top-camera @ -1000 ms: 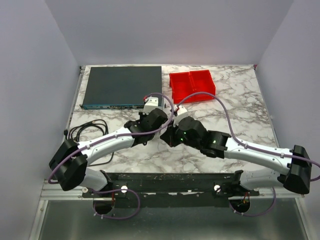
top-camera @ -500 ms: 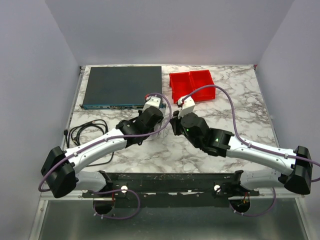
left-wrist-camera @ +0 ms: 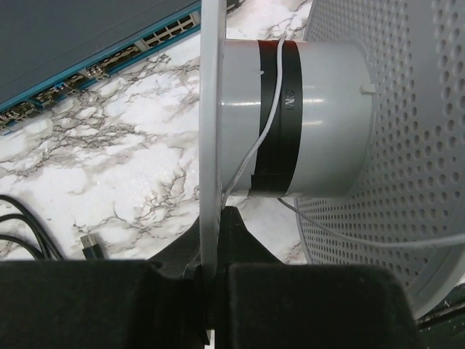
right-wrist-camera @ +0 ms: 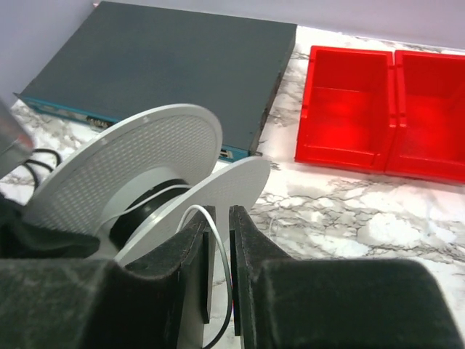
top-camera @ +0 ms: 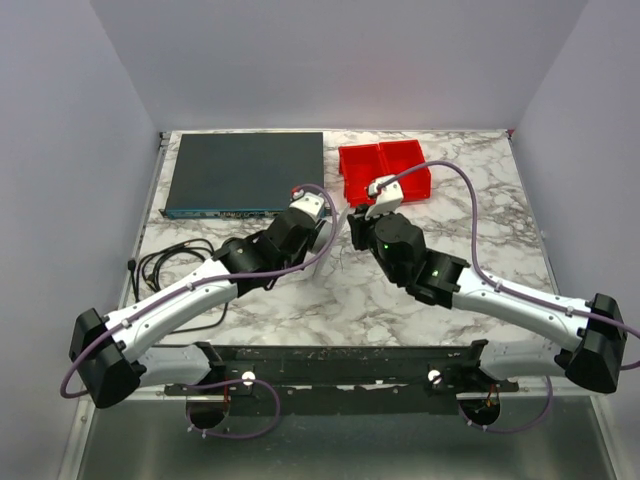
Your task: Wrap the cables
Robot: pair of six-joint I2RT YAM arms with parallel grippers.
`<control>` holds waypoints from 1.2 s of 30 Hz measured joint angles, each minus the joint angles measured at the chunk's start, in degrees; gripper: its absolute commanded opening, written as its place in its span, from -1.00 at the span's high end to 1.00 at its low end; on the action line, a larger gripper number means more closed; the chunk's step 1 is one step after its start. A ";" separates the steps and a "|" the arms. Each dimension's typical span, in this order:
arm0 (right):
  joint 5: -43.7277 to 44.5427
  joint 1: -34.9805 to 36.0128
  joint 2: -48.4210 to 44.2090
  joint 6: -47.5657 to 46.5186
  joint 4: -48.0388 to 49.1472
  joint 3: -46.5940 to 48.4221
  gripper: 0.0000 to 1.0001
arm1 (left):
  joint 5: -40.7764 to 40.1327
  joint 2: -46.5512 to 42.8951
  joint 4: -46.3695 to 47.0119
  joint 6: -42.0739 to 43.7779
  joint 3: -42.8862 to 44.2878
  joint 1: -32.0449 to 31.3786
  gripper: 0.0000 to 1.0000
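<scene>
The left gripper is pressed together on the thin near flange of the white spool, holding it over the marble table. The pale cable crosses the spool's black-taped hub. It loops off to the right gripper, whose fingers stand slightly parted, and runs down through the gap between them.

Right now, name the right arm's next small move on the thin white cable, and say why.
Probably close the right pincer on the thin white cable and lead it round the grey hub: its jaws stand slightly apart, the strand slack, while the left pincer clamps the white perforated spool's flange.
</scene>
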 measured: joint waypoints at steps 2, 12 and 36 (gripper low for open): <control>-0.02 -1.03 0.33 -0.31 0.15 0.00 0.55 | 0.74 -0.57 -0.70 0.61 0.04 0.00 1.00; -5.92 -8.28 3.32 -0.68 1.11 1.22 0.46 | 4.68 -3.89 -4.20 3.48 1.09 0.02 1.00; -29.24 -18.56 9.20 4.37 6.75 -2.89 -0.28 | 5.77 -7.28 -13.55 1.75 19.15 2.32 1.00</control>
